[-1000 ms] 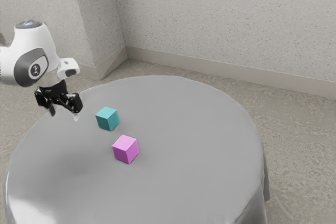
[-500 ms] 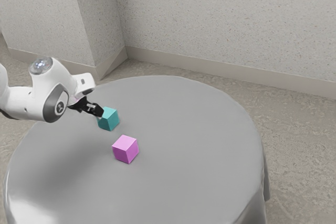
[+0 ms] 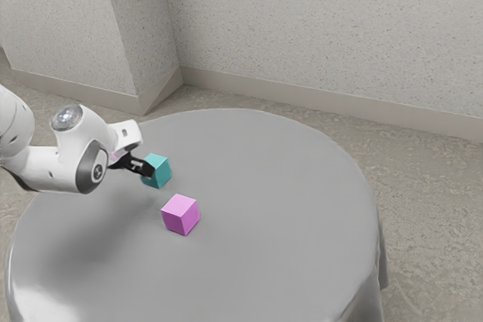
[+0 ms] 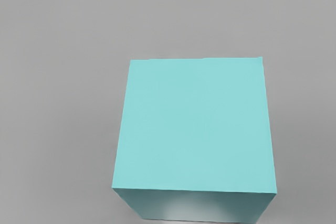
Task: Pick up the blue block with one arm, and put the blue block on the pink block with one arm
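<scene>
On the grey table point(image 3: 302, 209), the end effector point(image 3: 139, 165) sits right against the blue block point(image 3: 158, 171); whether it is apart or together cannot be told. A skewed close could knock the block toward the nearby pink block point(image 3: 179, 213).

Blue block point(image 3: 158, 169): teal-turquoise, plain, unmarked; top face lighter, sides darker. Wrist view: same flat turquoise, side face fading to pale sheen.
Pink block point(image 3: 179, 213): magenta-pink, plain; top paler, sides deeper.
Worktop point(image 3: 287, 209): uniform mid-grey cover, lighter sheen toward rim, soft darker shadow near arm.
Arm point(image 3: 30, 165): glossy white shell, dark grey round joint cap.
Tool point(image 3: 143, 167): black, small white mark.
Walls point(image 3: 317, 28): off-white, fine grey speckle.
Floor point(image 3: 430, 186): beige-grey, speckled.
Skirting point(image 3: 332, 102): plain pale cream.
</scene>
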